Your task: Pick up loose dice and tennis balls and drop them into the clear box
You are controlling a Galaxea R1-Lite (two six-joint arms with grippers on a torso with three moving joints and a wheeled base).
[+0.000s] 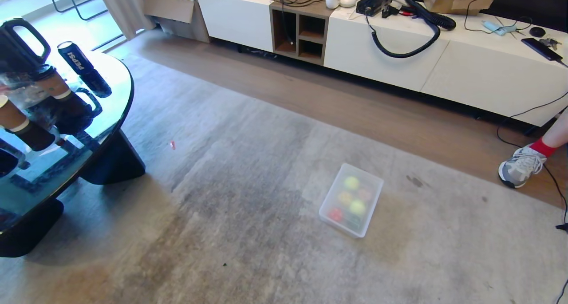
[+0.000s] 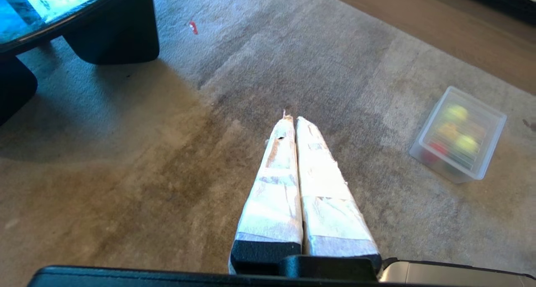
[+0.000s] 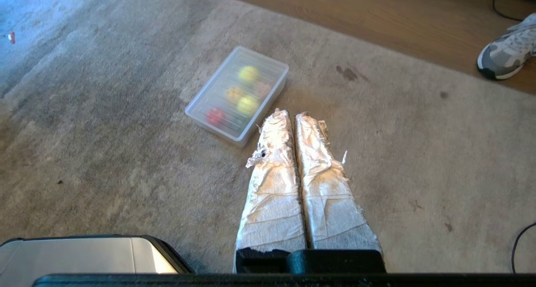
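The clear box (image 1: 351, 200) sits on the carpet (image 1: 248, 233), well ahead of both grippers, with two tennis balls (image 1: 352, 183) and what look like blurred dice (image 1: 336, 215) inside. The left gripper (image 2: 293, 118) and right gripper (image 3: 292, 113) hang over bare carpet, jaws pressed together, empty.

Open grey carpet (image 1: 248, 215) rings the lidded translucent plastic box (image 1: 351, 199) on every side, with the dark glass-topped worktop (image 1: 66, 131) well off to its left and apparently nothing nearer than a grey sneaker (image 1: 520, 165).
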